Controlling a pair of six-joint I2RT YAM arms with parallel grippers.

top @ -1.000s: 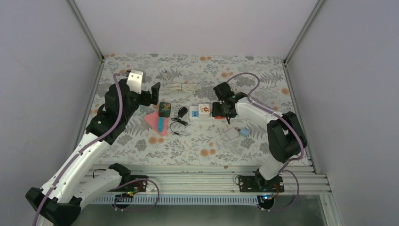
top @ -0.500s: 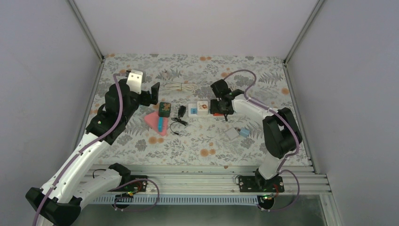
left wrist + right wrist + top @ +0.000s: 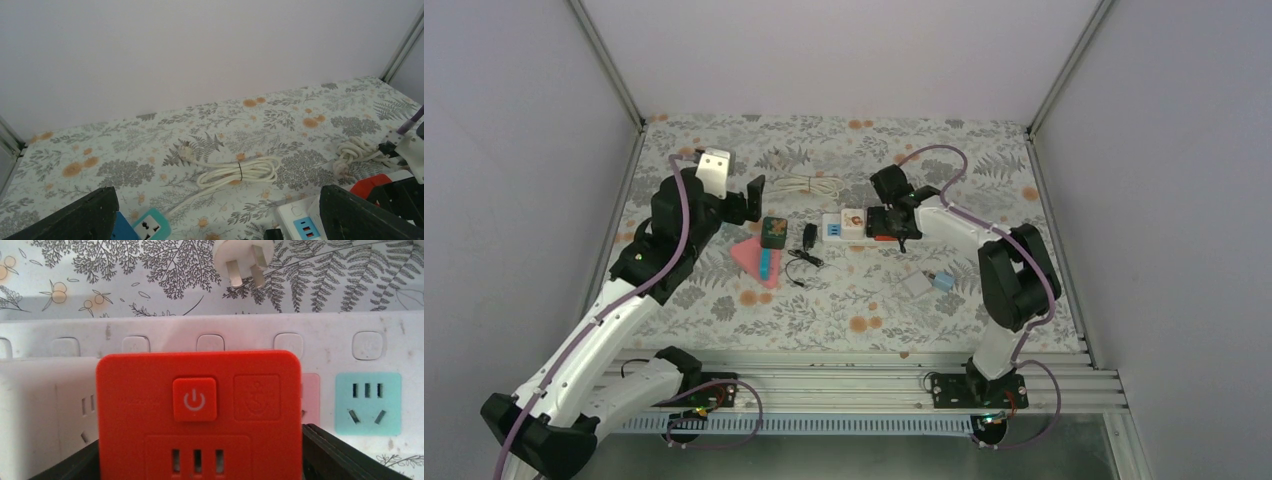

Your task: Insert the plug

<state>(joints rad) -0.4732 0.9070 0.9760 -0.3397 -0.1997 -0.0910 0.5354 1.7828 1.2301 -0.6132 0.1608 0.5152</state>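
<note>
My right gripper (image 3: 890,224) is opening around a red cube adapter (image 3: 883,237) at the right end of the white power strip (image 3: 844,227). In the right wrist view the red cube (image 3: 200,410) fills the space between my fingers (image 3: 340,455), pressed against the strip (image 3: 320,345), whose pink and teal sockets show to its right. A white three-pin plug (image 3: 245,255) lies beyond the strip. My left gripper (image 3: 736,198) is open and empty, held above the table left of the strip. Its fingers (image 3: 75,217) frame a coiled white cable (image 3: 240,170).
A teal cube adapter (image 3: 774,232), a pink pad (image 3: 752,256) with a blue piece and a black plug with cord (image 3: 810,238) lie between the grippers. A coiled white cable (image 3: 809,184) lies farther back. A white and blue adapter (image 3: 924,283) lies nearer, on the right.
My right gripper has moved a little back and left with the red cube. The power strip has shifted back with it. The left arm has barely moved.
</note>
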